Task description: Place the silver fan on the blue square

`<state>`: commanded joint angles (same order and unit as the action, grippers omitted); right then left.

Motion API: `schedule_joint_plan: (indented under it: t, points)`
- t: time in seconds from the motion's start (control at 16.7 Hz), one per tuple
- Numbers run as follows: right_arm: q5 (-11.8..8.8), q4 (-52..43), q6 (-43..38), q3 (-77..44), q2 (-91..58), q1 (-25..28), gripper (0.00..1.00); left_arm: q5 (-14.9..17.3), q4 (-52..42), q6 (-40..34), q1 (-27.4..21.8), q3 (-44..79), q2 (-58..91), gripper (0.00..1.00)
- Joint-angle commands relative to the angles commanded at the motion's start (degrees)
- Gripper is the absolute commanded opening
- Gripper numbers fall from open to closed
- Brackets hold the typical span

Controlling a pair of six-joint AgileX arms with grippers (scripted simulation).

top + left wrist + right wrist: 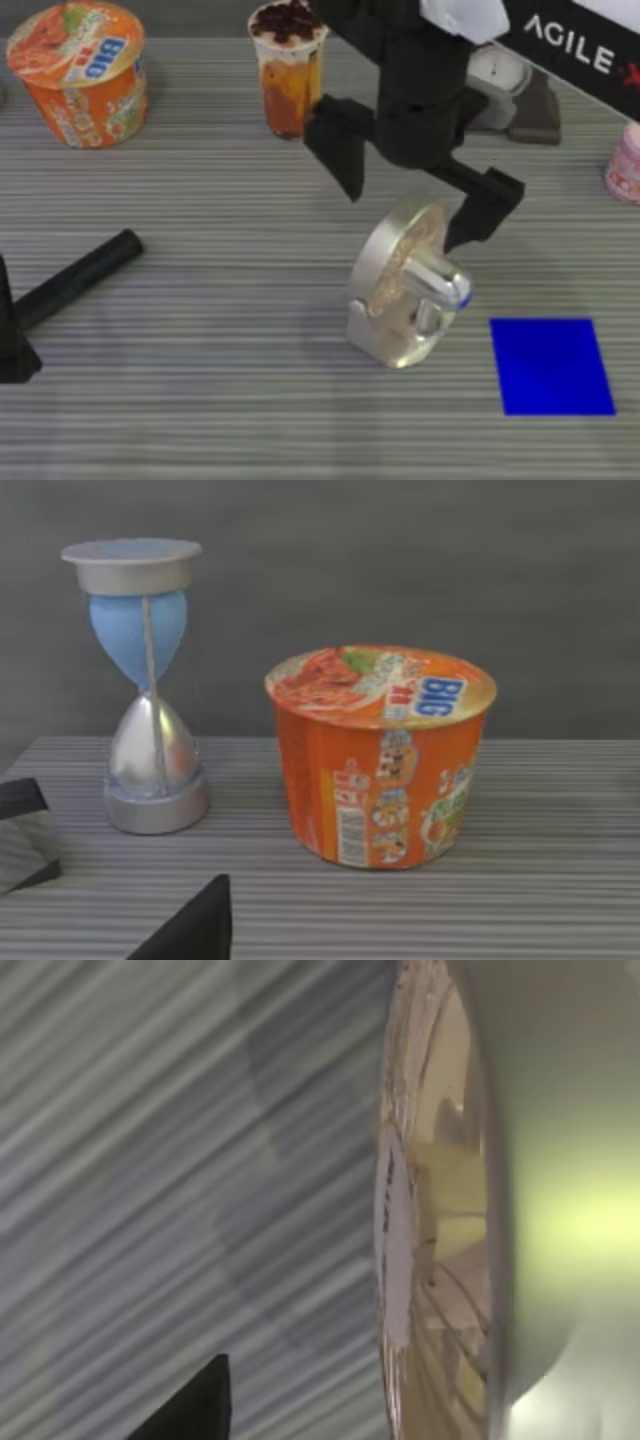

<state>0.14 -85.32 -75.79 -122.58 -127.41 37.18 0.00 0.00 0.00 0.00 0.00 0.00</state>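
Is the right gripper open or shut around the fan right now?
Open. In the top view the right gripper has its fingers spread wide above the silver fan, which stands on the table, not yet gripped.

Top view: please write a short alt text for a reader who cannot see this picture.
The right gripper hangs open above the silver fan, which stands near the table's middle, left of the blue square and not on it. An orange noodle cup, a dessert cup and a clock line the far edge; the left arm rests at the left.
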Motion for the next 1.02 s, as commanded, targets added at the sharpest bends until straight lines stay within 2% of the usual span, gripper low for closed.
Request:
schedule_joint_plan:
  t: [0.18,0.48,1.02]
  points:
    - [0.0,4.2,-0.1,5.1,0.9,0.1,1.0,0.0,0.0,0.0,0.0,0.0,0.0,1.0]
    - [0.0,4.9,-0.2,5.7,1.0,0.2,1.0,0.0,0.0,0.0,0.0,0.0,0.0,1.0]
    - [0.0,4.9,-0.2,5.7,1.0,0.2,0.32,0.0,0.0,0.0,0.0,0.0,0.0,1.0]
